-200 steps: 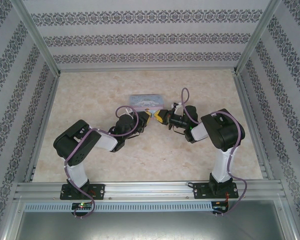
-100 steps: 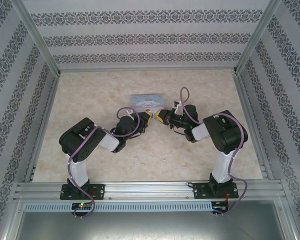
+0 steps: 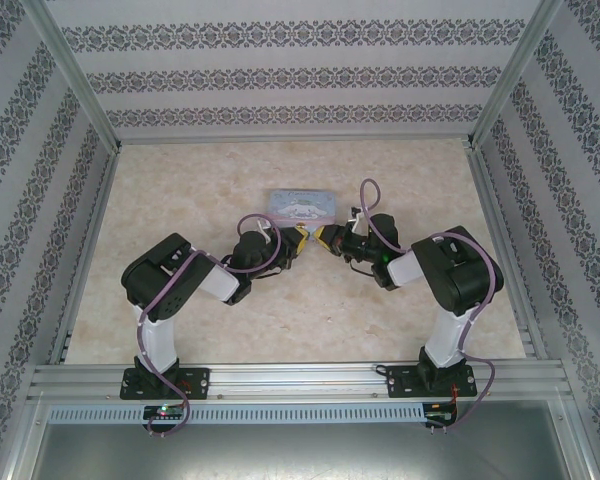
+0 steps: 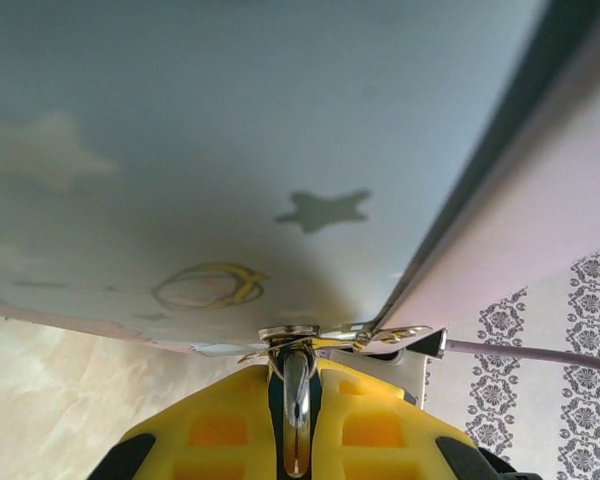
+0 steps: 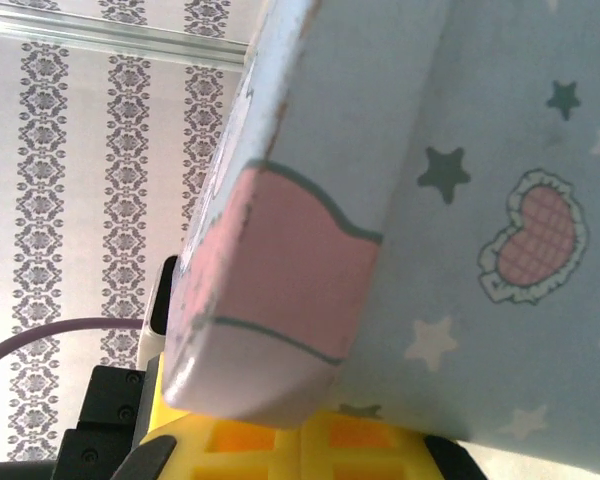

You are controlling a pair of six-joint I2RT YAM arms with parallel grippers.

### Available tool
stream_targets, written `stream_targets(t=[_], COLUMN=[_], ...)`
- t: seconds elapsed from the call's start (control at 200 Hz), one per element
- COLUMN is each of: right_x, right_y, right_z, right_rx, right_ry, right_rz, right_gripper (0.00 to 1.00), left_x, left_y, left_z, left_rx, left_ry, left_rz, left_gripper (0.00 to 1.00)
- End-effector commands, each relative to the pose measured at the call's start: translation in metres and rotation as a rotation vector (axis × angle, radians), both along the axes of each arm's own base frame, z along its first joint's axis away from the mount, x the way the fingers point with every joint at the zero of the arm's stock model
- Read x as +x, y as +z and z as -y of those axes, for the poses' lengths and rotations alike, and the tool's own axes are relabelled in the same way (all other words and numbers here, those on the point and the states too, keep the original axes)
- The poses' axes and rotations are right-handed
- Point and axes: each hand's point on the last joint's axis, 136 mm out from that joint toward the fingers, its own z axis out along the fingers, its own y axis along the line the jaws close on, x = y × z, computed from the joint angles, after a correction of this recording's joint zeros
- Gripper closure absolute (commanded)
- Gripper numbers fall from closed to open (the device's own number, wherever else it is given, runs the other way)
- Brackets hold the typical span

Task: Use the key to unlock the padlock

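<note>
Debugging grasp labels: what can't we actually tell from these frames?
- Left wrist view: the left gripper pinches a silvery metal piece. Whether it is key or shackle cannot be told, because the yellow fingers cover most of it.
- Right wrist view: the tin box blocks the right gripper fingertips, so anything held is hidden.
- Top view: the spot where both grippers meet is too small to resolve the padlock.

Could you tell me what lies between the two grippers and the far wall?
In the top view, the pale blue tin box, just beyond the left gripper and right gripper; past it, bare table.
</note>
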Motion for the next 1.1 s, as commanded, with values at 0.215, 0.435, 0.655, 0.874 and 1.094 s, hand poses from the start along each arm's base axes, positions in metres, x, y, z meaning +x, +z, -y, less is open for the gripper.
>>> stream_targets(t=[0.215, 0.435, 0.655, 0.874, 1.094], right_x=[-0.014, -0.016, -0.012, -0.017, -0.006], right_y=[0.035, 0.037, 0.048, 0.073, 0.061], right_z=[-0.03, -0.04, -0.045, -0.073, -0.059], right_rx=[0.016, 0.014, 0.041, 0.105, 0.126], right_ry=[0.058, 0.09, 0.095, 0.171, 0.125], right_rz=[0.177, 0.195, 0.216, 0.235, 0.18], right_gripper=[1.0, 1.0, 1.0, 1.0, 1.0], left_x=[-0.068, -0.065, -0.067, -0.064, -0.064], left_y=[0.085, 0.093, 0.113, 0.114, 0.114], left_z=[0.071, 0.071, 0.075, 0.077, 0.079], left_rx=[-0.216, -0.242, -0.27, -0.273, -0.27], left_ry=[-0.469, -0.454, -0.476, -0.47, -0.476], left_rz=[0.223, 0.228, 0.263, 0.267, 0.277], left_gripper=[1.0, 1.0, 1.0, 1.0, 1.0])
